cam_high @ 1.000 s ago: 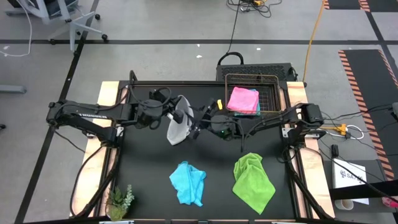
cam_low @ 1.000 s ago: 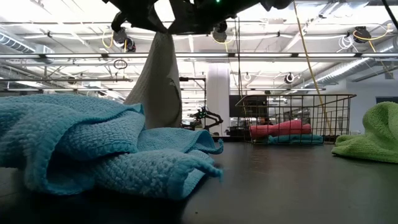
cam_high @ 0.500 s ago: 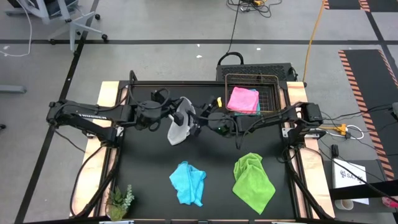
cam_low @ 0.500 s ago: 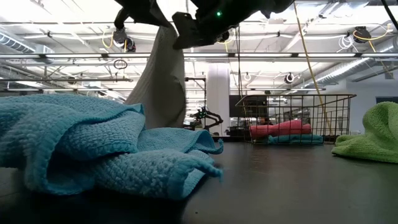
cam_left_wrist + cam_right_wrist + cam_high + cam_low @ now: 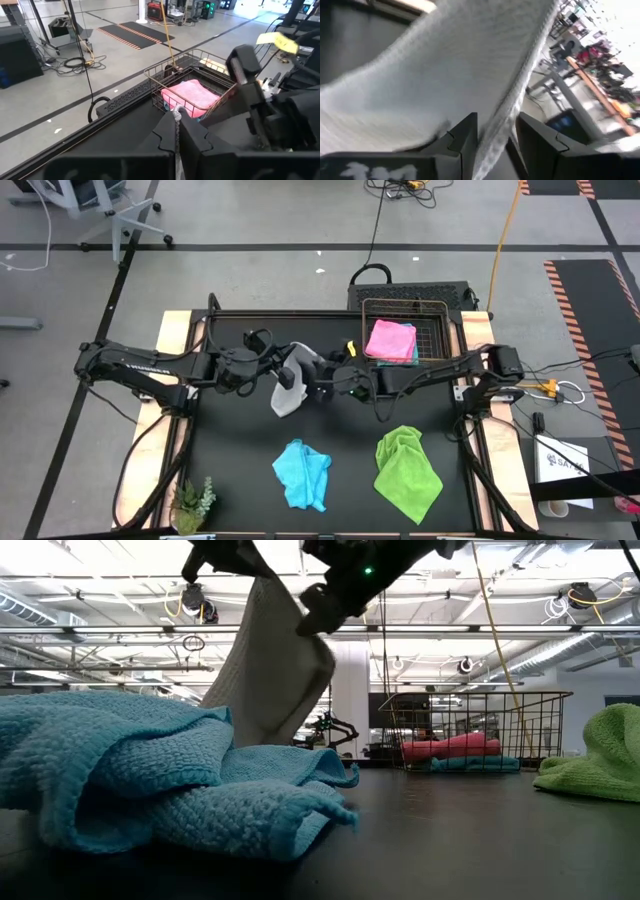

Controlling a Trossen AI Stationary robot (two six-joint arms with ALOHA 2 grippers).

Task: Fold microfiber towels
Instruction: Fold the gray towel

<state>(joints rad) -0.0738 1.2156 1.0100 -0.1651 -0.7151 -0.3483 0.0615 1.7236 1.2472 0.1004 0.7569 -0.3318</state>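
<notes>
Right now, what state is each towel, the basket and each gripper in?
White-grey towel: hanging in the air, held up.
Left gripper: shut on its top corner.
Right gripper: open around its edge.
Blue towel: crumpled on the table.
Green towel: crumpled on the table.
Pink towel: folded in the wire basket.

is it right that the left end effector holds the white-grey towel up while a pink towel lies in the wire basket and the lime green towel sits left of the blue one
Not quite. In the high view the lime green towel lies to the right of the blue towel, not left. The rest stands: the left end effector holds the white-grey towel up, and a pink towel lies in the wire basket.
</notes>
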